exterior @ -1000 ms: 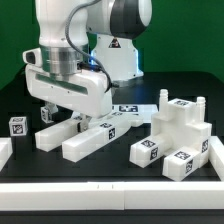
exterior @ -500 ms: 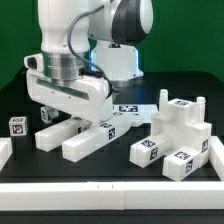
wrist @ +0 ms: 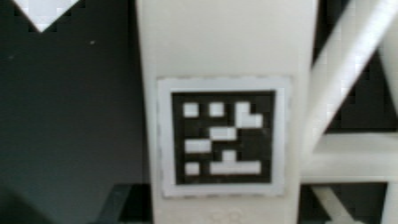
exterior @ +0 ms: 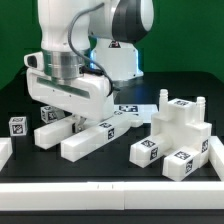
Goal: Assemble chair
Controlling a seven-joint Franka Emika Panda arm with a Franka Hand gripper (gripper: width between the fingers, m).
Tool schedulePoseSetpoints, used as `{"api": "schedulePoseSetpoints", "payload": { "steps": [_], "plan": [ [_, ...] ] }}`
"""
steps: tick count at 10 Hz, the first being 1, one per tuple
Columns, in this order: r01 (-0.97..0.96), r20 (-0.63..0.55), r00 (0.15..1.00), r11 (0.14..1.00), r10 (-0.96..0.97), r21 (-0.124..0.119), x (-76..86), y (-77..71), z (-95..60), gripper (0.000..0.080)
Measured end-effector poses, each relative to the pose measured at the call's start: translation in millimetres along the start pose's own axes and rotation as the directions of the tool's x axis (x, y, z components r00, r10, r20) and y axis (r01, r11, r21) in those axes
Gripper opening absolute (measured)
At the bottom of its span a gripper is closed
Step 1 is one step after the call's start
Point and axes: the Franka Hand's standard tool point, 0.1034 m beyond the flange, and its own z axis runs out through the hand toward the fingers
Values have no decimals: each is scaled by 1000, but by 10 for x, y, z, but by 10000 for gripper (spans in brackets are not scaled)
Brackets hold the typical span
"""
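claw (exterior: 64, 118) low over bench (exterior: 100, 168) | tagged panel (wrist: 217, 60) sits dead centre right under my claw | grip: I'm clamped on it

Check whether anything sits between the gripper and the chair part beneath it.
Nothing visible does. The gripper hangs low over the tagged white bar, which fills the middle of the wrist view uncovered. The jaws are clamped on it.
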Motion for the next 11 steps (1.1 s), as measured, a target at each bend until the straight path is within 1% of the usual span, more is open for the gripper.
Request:
{"api": "schedulePoseSetpoints", "payload": {
  "steps": [1, 2, 3, 5, 6, 7, 8, 9, 10, 11],
  "plan": [
    [2, 15, 1000, 1000, -3, 19, 26, -45, -158, 288],
    [9, 34, 999, 999, -11, 46, 31, -78, -363, 287],
    [10, 46, 999, 997, -13, 73, 23, -144, -555, 287],
    [-7, 77, 997, 992, -3, 128, -49, -279, -972, 287],
    [-6, 67, 998, 990, -4, 138, -99, -374, -1079, 287],
    [2, 67, 998, 991, -11, 133, -146, -402, -978, 287],
    [-23, 81, 997, 993, 13, 115, -177, -311, -757, 287],
    [-19, 93, 996, 994, 8, 111, -173, -344, -754, 287],
    [-17, 86, 996, 993, 7, 119, -158, -365, -795, 287],
    [-18, 88, 996, 993, 7, 117, -169, -378, -791, 287]
  ]
}}
